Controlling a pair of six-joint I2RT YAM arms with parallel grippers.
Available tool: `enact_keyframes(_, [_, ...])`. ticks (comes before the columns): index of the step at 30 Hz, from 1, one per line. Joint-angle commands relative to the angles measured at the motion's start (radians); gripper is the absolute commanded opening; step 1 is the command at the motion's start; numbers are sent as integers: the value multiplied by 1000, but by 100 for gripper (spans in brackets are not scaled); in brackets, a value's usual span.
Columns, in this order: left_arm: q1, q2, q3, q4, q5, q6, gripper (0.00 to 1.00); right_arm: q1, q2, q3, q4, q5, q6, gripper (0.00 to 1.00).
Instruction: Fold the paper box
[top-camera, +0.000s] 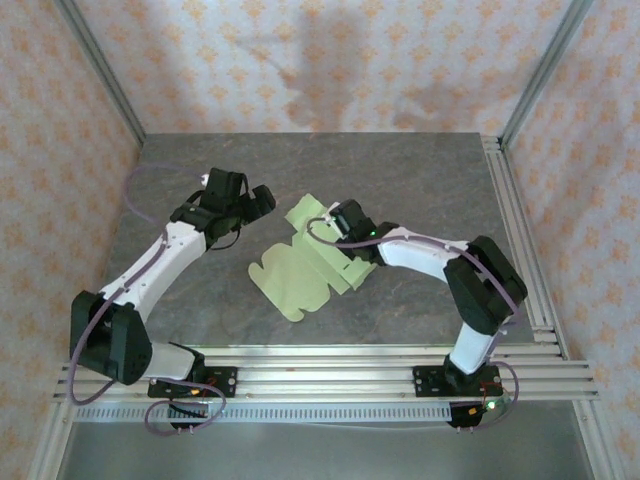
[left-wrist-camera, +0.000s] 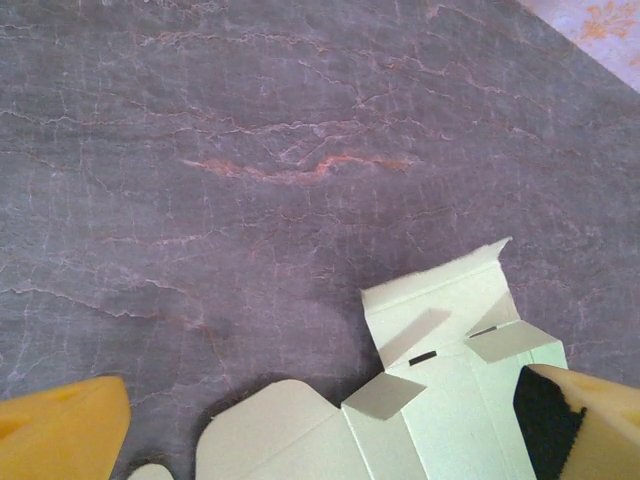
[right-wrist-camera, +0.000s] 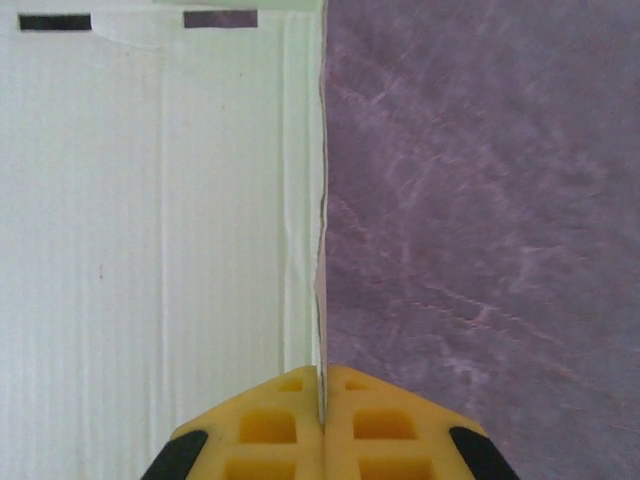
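Pinching a thin edge of the paper box (right-wrist-camera: 150, 200) between fully closed fingers, the right gripper (right-wrist-camera: 322, 385) holds the card (a flat sheet, flaps spread) mid-table (top-camera: 420, 180); the left gripper (top-camera: 258, 200) hangs wide open beside it, holding nothing.

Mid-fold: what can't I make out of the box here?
Top view: the right gripper covers part of the paper box, hiding the pinch.
Left wrist: the bottom edge cuts the sheet off; a finger of the left gripper covers part of it.
Right wrist: the sheet runs off the left edge; the shut fingers hide how deep the card sits.
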Motion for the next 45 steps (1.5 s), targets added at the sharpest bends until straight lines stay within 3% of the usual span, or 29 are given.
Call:
enact_keyframes(1, [13, -33, -17, 45, -35, 30, 100, 43, -45, -34, 140, 249, -122, 0])
enact_keyframes(8, [30, -24, -27, 61, -38, 38, 100, 103, -10, -32, 259, 465, -289, 0])
enact_keyframes(12, [45, -28, -27, 63, -38, 40, 100, 133, 45, -65, 482, 585, -472, 0])
enact_keyframes(18, [104, -6, -10, 86, 28, 42, 100, 152, 143, -106, 743, 650, -729, 0])
enact_keyframes(21, [139, 22, 8, 82, 82, 32, 100, 154, 175, -122, 867, 659, -834, 0])
enact_keyframes(26, [146, 32, -7, 98, 64, 45, 100, 162, 200, -149, 981, 641, -885, 0])
enact_keyframes(33, [148, 23, -44, 102, 11, 169, 100, 189, 355, -158, 1423, 663, -1136, 0])
enact_keyframes(42, [150, -44, -250, 401, -99, 362, 100, 191, 424, -187, 1576, 626, -1247, 0])
enact_keyframes(45, [180, 11, -232, 439, -48, 377, 100, 192, 402, -209, 1575, 620, -1247, 0])
